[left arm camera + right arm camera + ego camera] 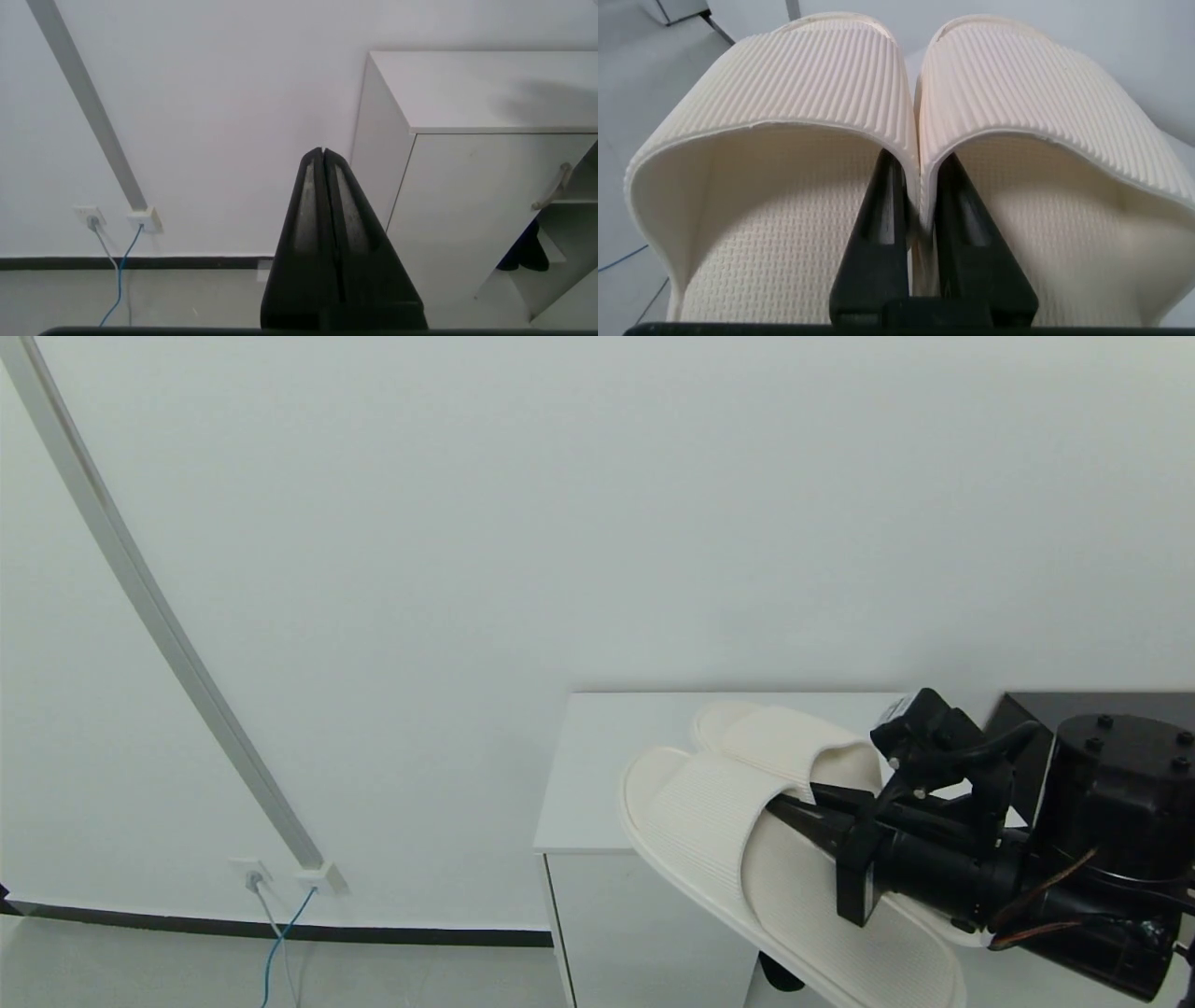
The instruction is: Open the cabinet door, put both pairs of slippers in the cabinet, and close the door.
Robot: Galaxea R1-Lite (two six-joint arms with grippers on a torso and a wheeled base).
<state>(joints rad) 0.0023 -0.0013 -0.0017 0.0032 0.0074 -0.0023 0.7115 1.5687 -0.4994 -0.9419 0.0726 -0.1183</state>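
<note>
Pair of cream-white ribbed fabric slippers sits at 4 o'clock in the head view, held near the white flat-topped cabinet, toes toward 10 o'clock. Right end effector is pinching just the two inner strap edges together. Thin grip, so I'd guess one slipper could slip out or snag the cabinet edge going in. Left end effector is closed on nothing.

A plain white wall is at the back. A long grey strip runs down it at a slant to a small white box. Beside the box is a plug socket. A blue wire hangs down to the floor. A black line runs along the bottom of the wall.
</note>
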